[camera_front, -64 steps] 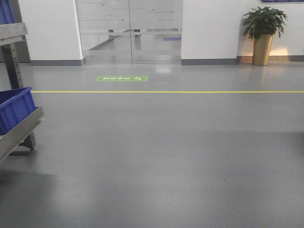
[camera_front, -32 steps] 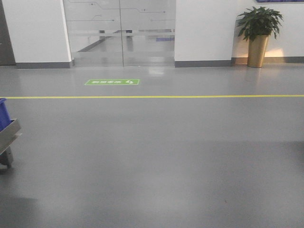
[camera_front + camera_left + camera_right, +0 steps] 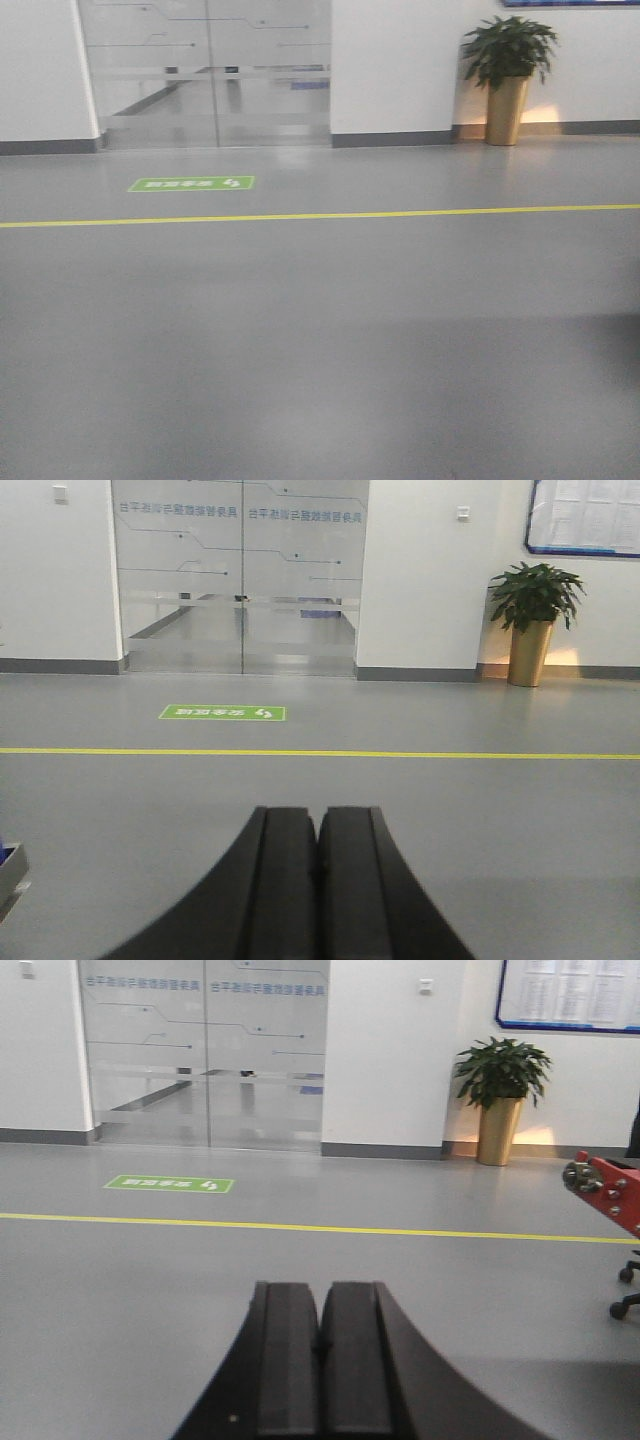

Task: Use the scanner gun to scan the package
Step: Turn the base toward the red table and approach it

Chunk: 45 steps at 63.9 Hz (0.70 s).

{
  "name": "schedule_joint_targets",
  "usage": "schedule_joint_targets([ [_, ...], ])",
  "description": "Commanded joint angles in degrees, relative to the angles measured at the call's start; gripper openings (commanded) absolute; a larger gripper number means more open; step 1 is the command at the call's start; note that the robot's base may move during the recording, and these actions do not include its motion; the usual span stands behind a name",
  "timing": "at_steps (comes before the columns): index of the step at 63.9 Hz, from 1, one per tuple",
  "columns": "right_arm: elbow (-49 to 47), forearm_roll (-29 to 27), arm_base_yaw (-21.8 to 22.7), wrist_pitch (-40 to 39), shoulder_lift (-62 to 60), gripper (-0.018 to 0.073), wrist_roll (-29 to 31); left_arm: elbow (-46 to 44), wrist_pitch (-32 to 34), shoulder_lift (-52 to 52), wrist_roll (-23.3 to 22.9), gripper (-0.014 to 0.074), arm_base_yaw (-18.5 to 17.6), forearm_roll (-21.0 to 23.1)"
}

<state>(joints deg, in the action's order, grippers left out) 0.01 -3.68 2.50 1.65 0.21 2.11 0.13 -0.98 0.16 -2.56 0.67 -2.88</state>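
I am looking at one gold pot (image 3: 505,112) standing by the far wall, and one green plant (image 3: 508,48) is growing in it. In the left wrist view a tiny corner of one blue bin (image 3: 5,853) is peeking in at the left edge, sitting on a grey rack (image 3: 12,877). I cannot tell what is inside it.

I am counting one yellow line (image 3: 320,214) running across the grey floor (image 3: 320,380). One green sign (image 3: 191,184) is lying just past the line. There are two glass door panels (image 3: 205,70) and one blue-framed board (image 3: 570,995) hanging on the wall near the plant. At the right edge of the right wrist view one red metal piece (image 3: 605,1190) is poking in, with two small black wheels (image 3: 618,1310) below it.

The left fingers (image 3: 312,825) are pressing tight together and holding nothing. The right fingers (image 3: 314,1305) are doing the same. The package and the scanner gun are not showing in any view.

A second ago the bin and rack were filling the left side of the front view. Now they are gone from it, and the sign and plant are sitting further left.
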Motion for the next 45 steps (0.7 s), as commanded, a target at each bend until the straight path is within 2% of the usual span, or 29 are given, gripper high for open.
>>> schedule_joint_targets([
  [1, 0.0, -0.1, 0.3, -1.2, -0.2, -0.0167, 0.3, -0.1, 1.0, -0.2, 0.2, -0.0111, 0.3, 0.1],
  [45, 0.0, -0.1, 0.3, -1.2, -0.2, -0.0167, 0.3, -0.1, 1.0, -0.2, 0.2, -0.0111, 0.3, 0.1],
])
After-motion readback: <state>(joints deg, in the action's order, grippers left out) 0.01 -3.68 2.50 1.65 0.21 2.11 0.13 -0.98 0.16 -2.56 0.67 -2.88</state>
